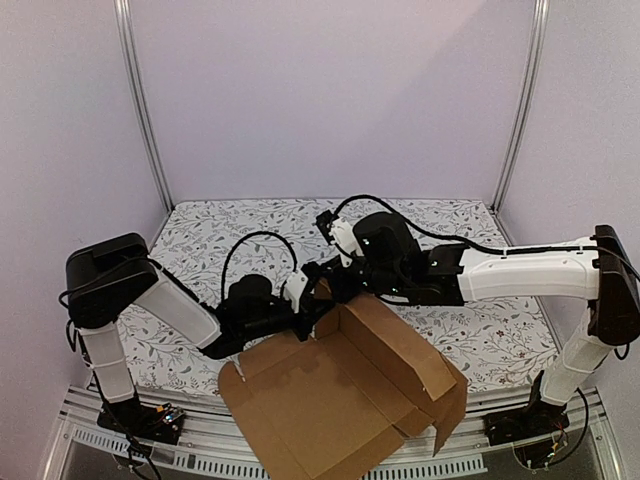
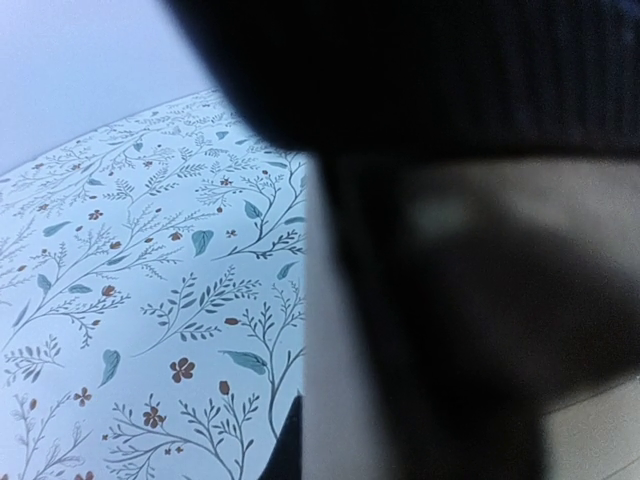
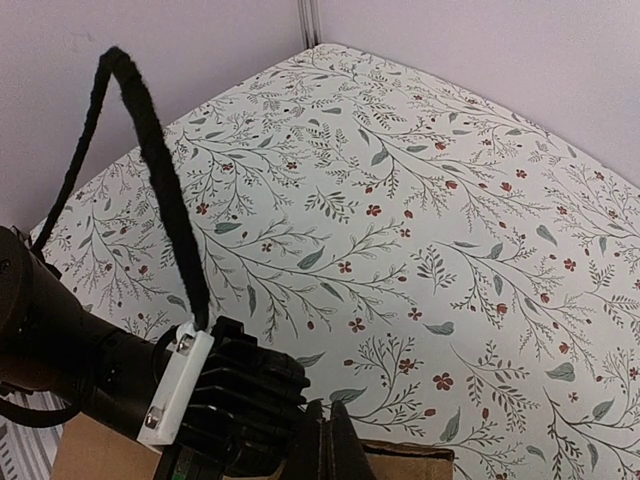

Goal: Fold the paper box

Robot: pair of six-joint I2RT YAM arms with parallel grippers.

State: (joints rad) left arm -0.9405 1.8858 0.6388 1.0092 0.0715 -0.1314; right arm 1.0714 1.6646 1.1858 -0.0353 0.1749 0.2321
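Half-folded brown corrugated cardboard box [image 1: 340,400] on desk's [image 1: 250,225] near edge | right claw [image 3: 326,440] pressed together at far rim | left claw [image 1: 308,305]: cannot tell.

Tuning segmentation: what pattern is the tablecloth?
Tablecloth: white, leafy sprigs, red flowers; right wrist view.

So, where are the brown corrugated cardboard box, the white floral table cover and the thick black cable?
Brown corrugated cardboard box [image 1: 330,400]: top view, inner floor.
White floral table cover [image 1: 250,225]: top view, bare far part.
Thick black cable [image 3: 152,150]: right wrist view, mid-length.
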